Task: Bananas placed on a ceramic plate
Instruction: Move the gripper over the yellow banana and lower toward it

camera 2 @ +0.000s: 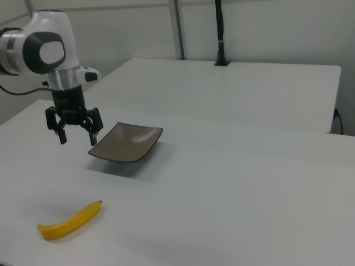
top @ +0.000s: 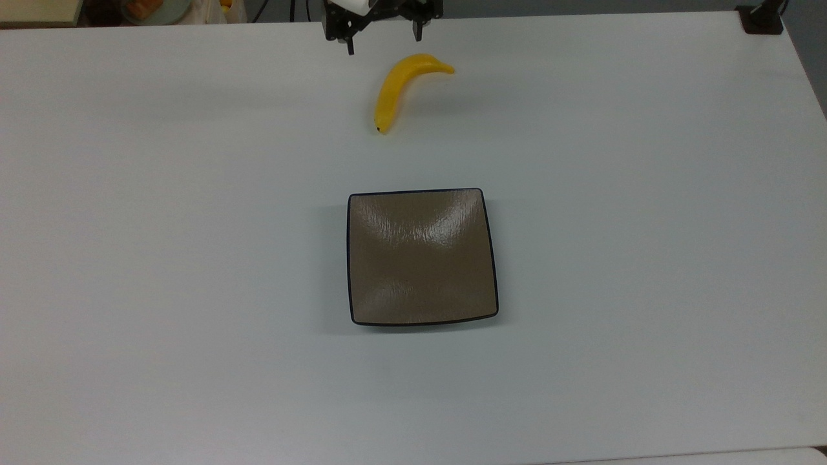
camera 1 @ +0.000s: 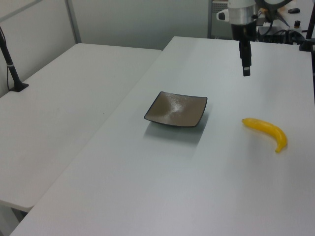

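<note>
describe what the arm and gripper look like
The arm is glossy white with rounded links and dark grey round joint caps. Its wrist narrows to a black section carrying the black gripper, which has two thin black fingers on a wide black body.

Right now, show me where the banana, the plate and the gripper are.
banana (top: 394,89), top view, middle of its yellow body.
plate (top: 422,258), top view, bare brown centre.
gripper (camera 2: 77,134), right view, midway between its spread fingertips.
</note>
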